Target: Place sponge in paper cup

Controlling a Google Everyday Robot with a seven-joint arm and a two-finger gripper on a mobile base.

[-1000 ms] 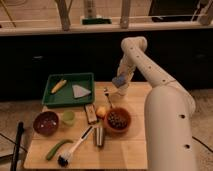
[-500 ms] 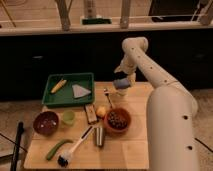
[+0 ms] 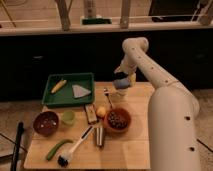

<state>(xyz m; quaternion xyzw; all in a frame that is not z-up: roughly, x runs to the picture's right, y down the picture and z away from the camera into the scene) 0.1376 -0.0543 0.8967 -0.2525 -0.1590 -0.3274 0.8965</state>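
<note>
gripper at the far edge of the tabletop, right of the green tray; jaws clamped on the sponge, held just above the paper cup; cup stands between tray and arm, beyond the bowl of dark pieces; risk: sponge about cup-width, so an off-centre release could catch the rim, tip the light cup, or leave the sponge perched on top
</note>
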